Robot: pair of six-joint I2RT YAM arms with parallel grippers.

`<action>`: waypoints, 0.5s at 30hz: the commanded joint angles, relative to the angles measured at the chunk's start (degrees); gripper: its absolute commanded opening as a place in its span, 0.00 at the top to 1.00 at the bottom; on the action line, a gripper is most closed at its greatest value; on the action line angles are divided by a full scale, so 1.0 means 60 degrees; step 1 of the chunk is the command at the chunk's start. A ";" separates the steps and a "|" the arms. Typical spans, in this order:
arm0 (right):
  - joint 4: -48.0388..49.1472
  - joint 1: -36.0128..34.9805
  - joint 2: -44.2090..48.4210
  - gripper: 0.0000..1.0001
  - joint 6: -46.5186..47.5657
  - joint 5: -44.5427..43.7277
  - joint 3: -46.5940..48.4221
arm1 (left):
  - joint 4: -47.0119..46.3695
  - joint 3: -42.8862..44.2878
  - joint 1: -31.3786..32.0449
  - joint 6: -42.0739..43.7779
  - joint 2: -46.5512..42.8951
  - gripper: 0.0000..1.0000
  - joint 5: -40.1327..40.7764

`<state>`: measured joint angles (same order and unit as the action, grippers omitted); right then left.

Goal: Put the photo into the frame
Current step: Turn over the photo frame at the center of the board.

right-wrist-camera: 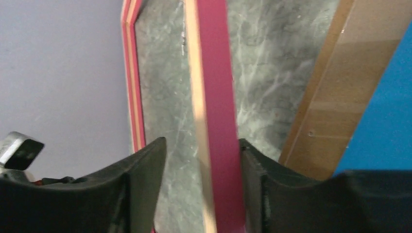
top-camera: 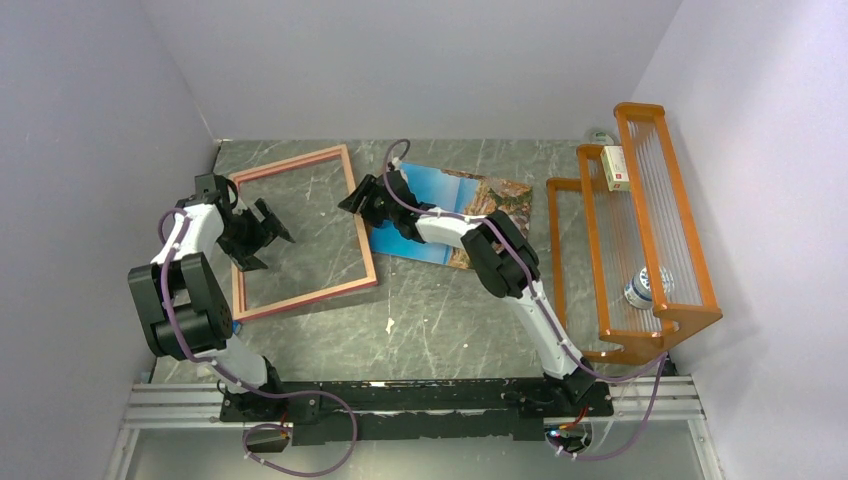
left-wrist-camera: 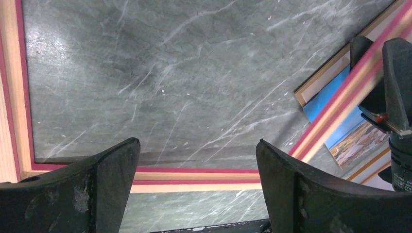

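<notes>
The frame is on the left half of the table with its right side raised, pale wood side up, with pink showing along its edges. The photo, blue sky and rocky shore, lies face up just right of it on a brown backing board. My right gripper straddles the frame's right rail. Its jaws stand open: the rail rests against one finger, with a gap to the other. My left gripper hovers wide open over the frame's left rail, holding nothing. The photo shows past the frame's right rail.
An orange wire rack stands along the right side, with a small box on top and a can lower down. Grey walls close in the table at the left, back and right.
</notes>
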<state>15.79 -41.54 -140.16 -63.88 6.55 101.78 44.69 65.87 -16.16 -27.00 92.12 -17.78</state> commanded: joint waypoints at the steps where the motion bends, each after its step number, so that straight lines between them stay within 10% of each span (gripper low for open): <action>1: -0.0814 0.0076 0.0580 0.35 0.1102 -0.0071 0.0790 | 0.0125 0.0375 -0.0050 0.0253 -0.0255 0.06 -0.0427; 15: -0.5530 0.0645 0.2487 0.23 0.4204 -0.0669 0.1195 | -0.0415 0.0215 0.0090 0.0254 -0.0746 0.06 -0.2300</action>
<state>-8.56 -39.38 -133.71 -45.21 6.00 108.42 44.80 66.70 -16.16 -25.61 90.13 -25.74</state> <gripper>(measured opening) 0.774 0.941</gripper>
